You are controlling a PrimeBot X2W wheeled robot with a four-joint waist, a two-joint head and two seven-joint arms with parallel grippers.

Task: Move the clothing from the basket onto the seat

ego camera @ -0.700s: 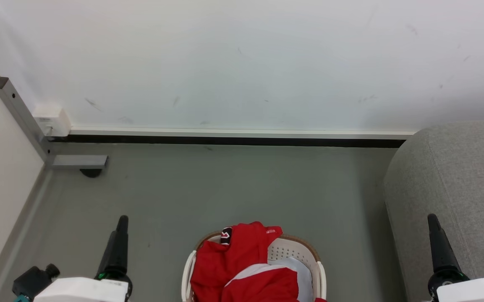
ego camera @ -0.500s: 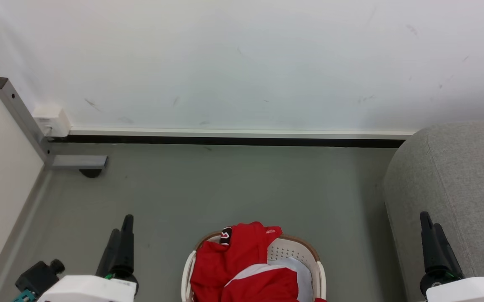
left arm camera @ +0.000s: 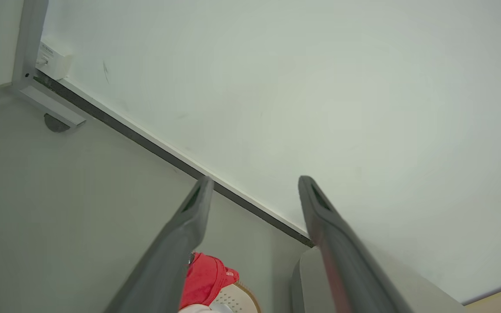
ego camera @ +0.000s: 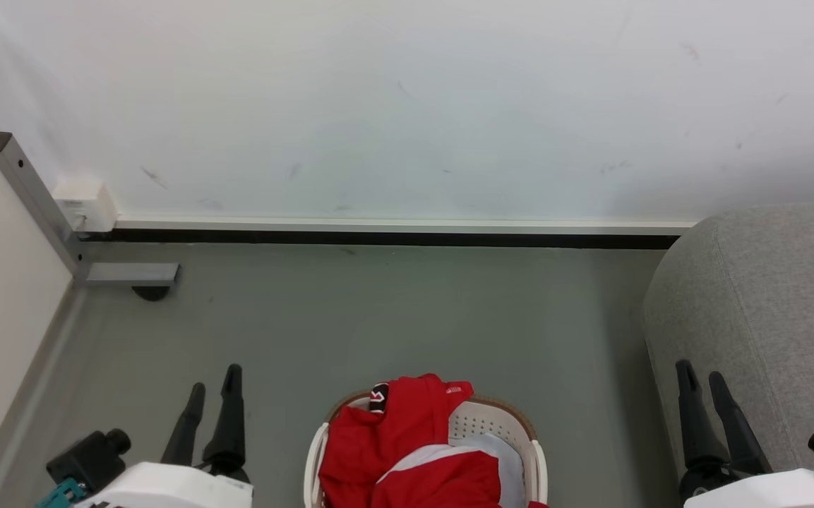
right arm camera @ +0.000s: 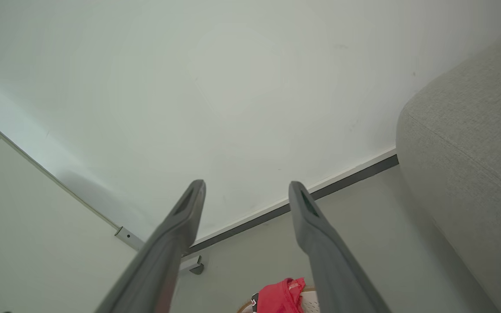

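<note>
Head view, taken from largest to smallest: the grey seat (ego camera: 767,303) is seen at the right edge of the frame, and no garment lies on the part of it that shows. The basket (ego camera: 539,458) stands on the floor (ego camera: 407,317) at the bottom centre, well apart from the seat. The red and white clothing (ego camera: 392,437) is heaped inside it and spills over its far rim. None of these has been shifted over the last moment.

What has changed is small. The left fingers (ego camera: 231,409), at the lower left, and the right fingers (ego camera: 692,409), at the lower right, were each seen edge-on as a single dark spike a moment ago. Both pairs have now been turned to show a clear V and drawn slightly inward towards the basket. Nothing is held by either pair, and in both wrist views wall, floor and some of the red clothing are seen between them.

From this it is judged that the task is barely begun: the fingers have been readied for a first grasp, and the whole reach down into the basket is still to be made
</note>
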